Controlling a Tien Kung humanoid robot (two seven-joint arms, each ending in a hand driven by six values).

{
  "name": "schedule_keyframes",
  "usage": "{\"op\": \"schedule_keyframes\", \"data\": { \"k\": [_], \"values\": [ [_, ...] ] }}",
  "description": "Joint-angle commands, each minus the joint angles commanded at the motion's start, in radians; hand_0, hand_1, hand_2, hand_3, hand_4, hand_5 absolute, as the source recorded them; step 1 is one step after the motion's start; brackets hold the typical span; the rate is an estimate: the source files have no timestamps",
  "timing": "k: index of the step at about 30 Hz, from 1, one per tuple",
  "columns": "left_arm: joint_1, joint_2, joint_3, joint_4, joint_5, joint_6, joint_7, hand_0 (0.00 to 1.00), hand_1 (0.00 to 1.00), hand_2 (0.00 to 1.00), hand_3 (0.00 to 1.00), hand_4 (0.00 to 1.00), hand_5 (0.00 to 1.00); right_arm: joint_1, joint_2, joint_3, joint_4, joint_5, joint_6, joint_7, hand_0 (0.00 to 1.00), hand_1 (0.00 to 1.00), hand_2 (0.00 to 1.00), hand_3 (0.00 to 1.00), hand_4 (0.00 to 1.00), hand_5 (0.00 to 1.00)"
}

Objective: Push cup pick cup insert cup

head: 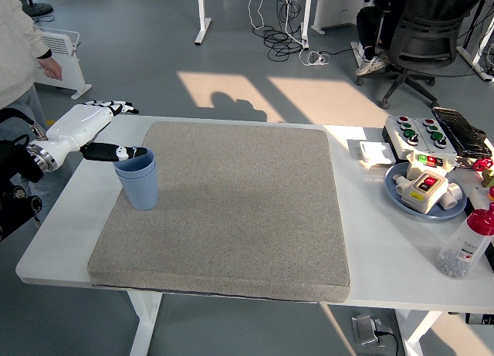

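Two blue cups stand nested, one inside the other, upright near the left edge of the grey mat. My left hand, white with black fingertips, hovers just left of and above the cups' rim. Its fingers are spread and hold nothing. The thumb reaches toward the rim. The right arm is out of view.
A person stands at the far left top, a hand hanging down. At the right are a button box, a blue plate with white parts, and a clear bottle. A white card lies near the mat.
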Motion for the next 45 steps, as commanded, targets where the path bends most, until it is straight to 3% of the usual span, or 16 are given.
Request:
{"op": "schedule_keyframes", "data": {
  "k": [6,7,11,12,13,18,19,24,30,33,38,42,44,45],
  "values": [
    [0.014,0.017,-0.034,-0.017,0.004,0.007,-0.004,0.866,0.881,0.967,0.898,0.983,0.812,0.0,0.0,-0.005,-0.001,0.01,-0.001,0.003,0.734,0.676,0.654,0.588,0.154,0.372],
    [0.015,0.019,-0.039,-0.02,0.004,0.007,-0.004,0.826,0.832,0.898,0.818,0.952,0.798,0.0,0.0,-0.006,-0.001,0.011,-0.001,0.003,0.734,0.676,0.653,0.588,0.154,0.372],
    [0.034,0.037,-0.092,-0.059,0.038,-0.015,0.035,0.826,0.832,0.898,0.818,0.952,0.798,-0.003,-0.001,-0.004,-0.001,0.012,-0.002,0.003,0.734,0.676,0.653,0.588,0.154,0.372],
    [0.042,0.042,-0.114,-0.074,0.048,-0.034,0.051,0.826,0.832,0.898,0.818,0.952,0.798,-0.005,-0.001,-0.005,-0.002,0.014,-0.002,0.004,0.734,0.676,0.653,0.588,0.154,0.372],
    [0.055,0.05,-0.14,-0.093,0.065,-0.056,0.071,0.611,0.617,0.632,0.541,0.672,0.634,-0.007,-0.001,-0.006,-0.002,0.016,-0.003,0.004,0.734,0.675,0.653,0.588,0.154,0.372],
    [0.108,0.076,-0.263,-0.168,0.134,-0.129,0.146,0.611,0.617,0.632,0.541,0.672,0.634,-0.014,0.001,-0.006,-0.003,0.02,-0.004,0.006,0.734,0.675,0.653,0.588,0.154,0.372],
    [0.122,0.081,-0.285,-0.184,0.15,-0.147,0.162,0.551,0.552,0.558,0.501,0.593,0.613,-0.016,0.001,-0.006,-0.003,0.021,-0.005,0.006,0.734,0.675,0.653,0.588,0.154,0.372],
    [0.218,0.104,-0.435,-0.285,0.215,-0.264,0.246,0.551,0.552,0.558,0.501,0.593,0.613,-0.026,0.005,0.013,-0.004,-0.002,-0.003,-0.002,0.734,0.675,0.653,0.588,0.154,0.372],
    [0.348,0.139,-0.622,-0.399,0.234,-0.316,0.291,0.542,0.552,0.555,0.499,0.565,0.609,-0.029,0.004,-0.01,-0.005,0.04,-0.009,0.008,0.734,0.675,0.653,0.588,0.153,0.372],
    [0.411,0.175,-0.722,-0.462,0.21,-0.352,0.308,0.512,0.549,0.554,0.498,0.547,0.62,-0.032,0.005,0.002,-0.005,0.023,-0.007,0.004,0.734,0.674,0.652,0.588,0.154,0.372],
    [0.465,0.25,-0.862,-0.546,0.174,-0.379,0.319,0.487,0.546,0.553,0.498,0.541,0.624,-0.036,0.005,-0.008,-0.007,0.052,-0.014,0.011,0.734,0.674,0.652,0.588,0.153,0.372],
    [0.502,0.32,-0.94,-0.597,0.116,-0.417,0.32,0.487,0.546,0.553,0.498,0.541,0.624,-0.036,0.005,-0.004,-0.007,0.037,-0.01,0.009,0.734,0.674,0.652,0.588,0.153,0.372],
    [0.516,0.342,-0.96,-0.608,0.101,-0.431,0.319,0.501,0.548,0.552,0.498,0.54,0.637,-0.037,0.005,-0.009,-0.008,0.047,-0.012,0.011,0.735,0.674,0.652,0.587,0.153,0.372],
    [0.533,0.367,-0.981,-0.618,0.088,-0.441,0.321,0.501,0.548,0.552,0.498,0.54,0.637,-0.038,0.005,-0.014,-0.008,0.056,-0.013,0.013,0.735,0.674,0.652,0.587,0.153,0.372]
  ]
}}
